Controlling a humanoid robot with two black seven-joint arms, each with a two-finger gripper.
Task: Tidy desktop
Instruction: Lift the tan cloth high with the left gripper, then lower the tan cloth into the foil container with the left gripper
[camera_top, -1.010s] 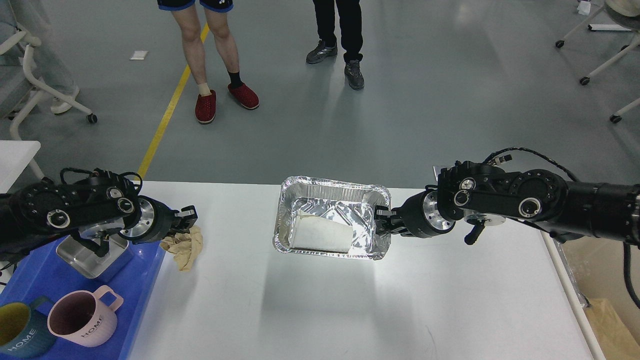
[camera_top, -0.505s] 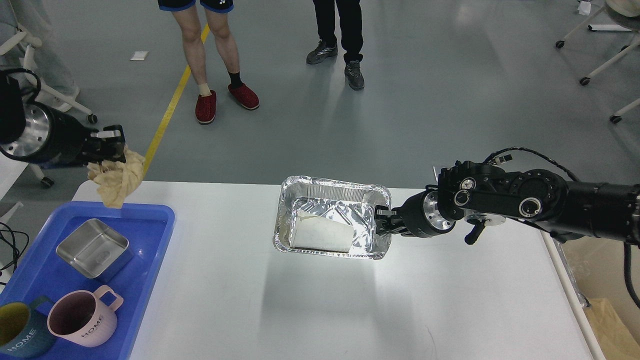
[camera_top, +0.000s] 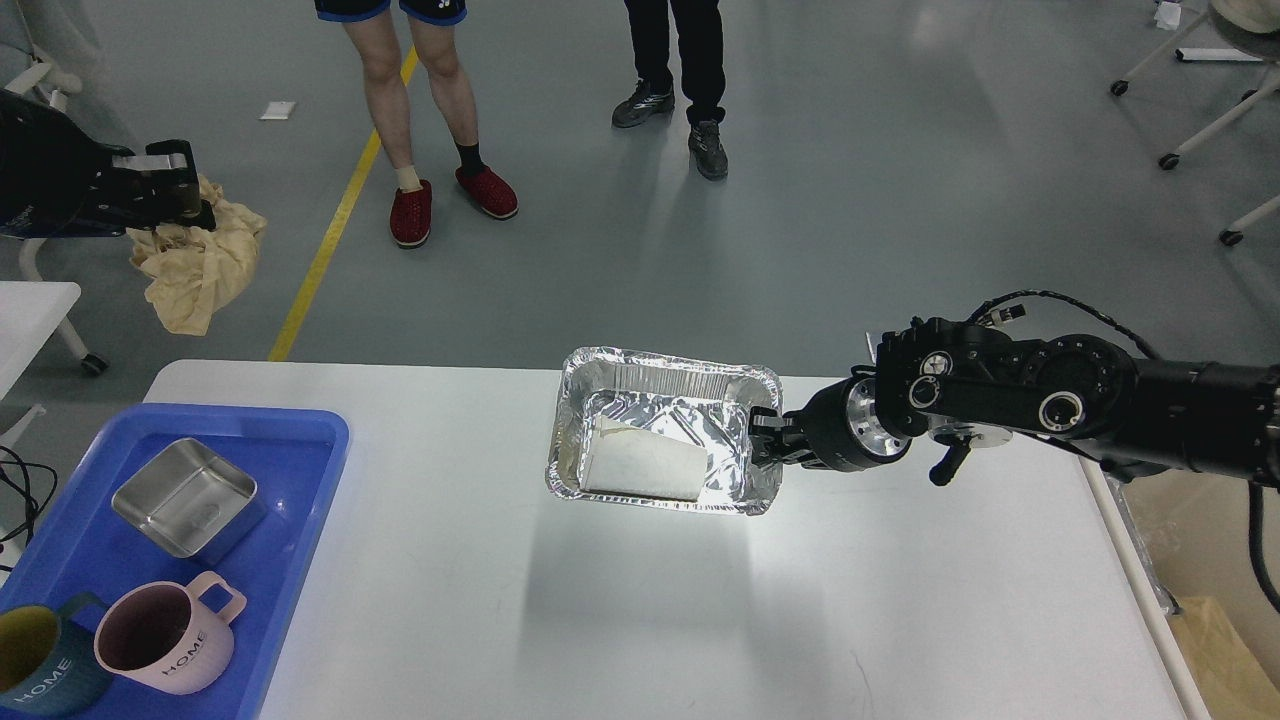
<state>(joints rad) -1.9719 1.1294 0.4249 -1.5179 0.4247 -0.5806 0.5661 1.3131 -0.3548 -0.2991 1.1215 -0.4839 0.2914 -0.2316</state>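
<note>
The white desktop (camera_top: 640, 620) fills the lower view. My right gripper (camera_top: 762, 441) is shut on the right rim of a foil tray (camera_top: 662, 400) and holds it above the desktop; a white paper cup (camera_top: 640, 467) lies inside it. My left gripper (camera_top: 170, 185) is shut on a crumpled tan cloth (camera_top: 200, 262) and holds it high, beyond the desktop's far left corner, over the floor.
A blue tray (camera_top: 300, 440) at the desktop's left holds a steel dish (camera_top: 187, 496), a pink mug (camera_top: 165, 637) and a dark teal mug (camera_top: 38, 660). Two people (camera_top: 430, 100) stand beyond the far edge. A small white side table (camera_top: 30, 310) is at left.
My left gripper lifted the tan cloth off the desktop and carried it up and left, beyond the far edge. The foil tray in my right gripper stayed in place.
</note>
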